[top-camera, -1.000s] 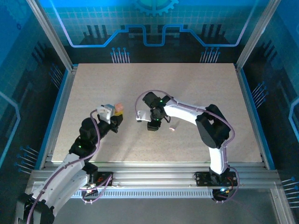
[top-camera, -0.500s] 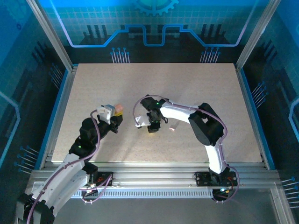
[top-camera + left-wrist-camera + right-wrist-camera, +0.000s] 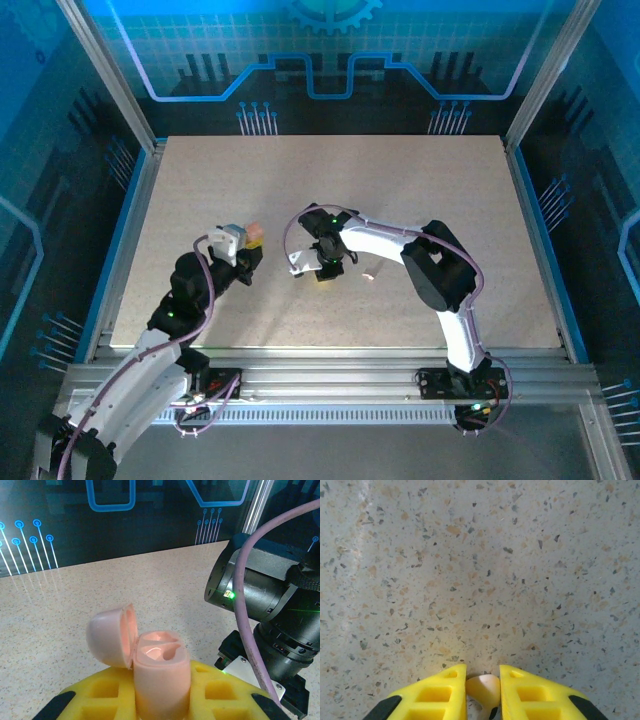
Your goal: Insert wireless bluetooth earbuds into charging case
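Pale pink earbud (image 3: 485, 688) is pinched in the yellow-fingered right hand (image 3: 482, 679), over the speckled desk (image 3: 470, 580); the left hand (image 3: 161, 695) clamps a pink round plastic charging case (image 3: 159, 667), its hinged lid open.

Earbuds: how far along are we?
Done: case open, held by left pincer. In hand: right pincer grips a pink bud. Left: seat it; wells look empty, and a second bud lies on the table.
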You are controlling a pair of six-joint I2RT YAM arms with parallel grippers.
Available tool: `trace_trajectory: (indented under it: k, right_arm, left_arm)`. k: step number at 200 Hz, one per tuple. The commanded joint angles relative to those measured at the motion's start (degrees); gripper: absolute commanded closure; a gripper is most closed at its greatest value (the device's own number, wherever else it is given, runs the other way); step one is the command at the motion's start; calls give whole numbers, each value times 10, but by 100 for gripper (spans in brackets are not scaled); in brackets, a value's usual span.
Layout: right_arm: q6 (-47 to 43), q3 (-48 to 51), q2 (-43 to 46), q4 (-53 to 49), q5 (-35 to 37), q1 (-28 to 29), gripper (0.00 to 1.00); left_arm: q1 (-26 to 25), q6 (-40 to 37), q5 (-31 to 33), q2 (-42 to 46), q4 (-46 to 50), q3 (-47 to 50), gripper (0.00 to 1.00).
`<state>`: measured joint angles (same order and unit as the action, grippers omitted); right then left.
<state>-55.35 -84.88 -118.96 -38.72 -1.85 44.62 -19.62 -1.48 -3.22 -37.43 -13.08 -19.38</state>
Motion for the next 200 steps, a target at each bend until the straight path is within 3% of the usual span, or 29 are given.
trace_trajectory:
  k: [1,63,102,146,200]
  right_arm:
    - [3,-13,-4,-8,18,0,81]
    - [87,-4,67,9,-23,-26,84]
    - [171,31,139,44,-86,-59,84]
    - [285,59,199,87,-201,-104,84]
    - [383,76,246,136,-259,-116,84]
  left_arm:
    - [5,-2,-1,2,-12,7,83]
    - [5,2,-22,-36,-49,11,83]
    - [5,3,-40,-71,-88,19,83]
    - [5,24,-74,-126,-165,32,83]
    - [2,50,-124,-219,-298,33,83]
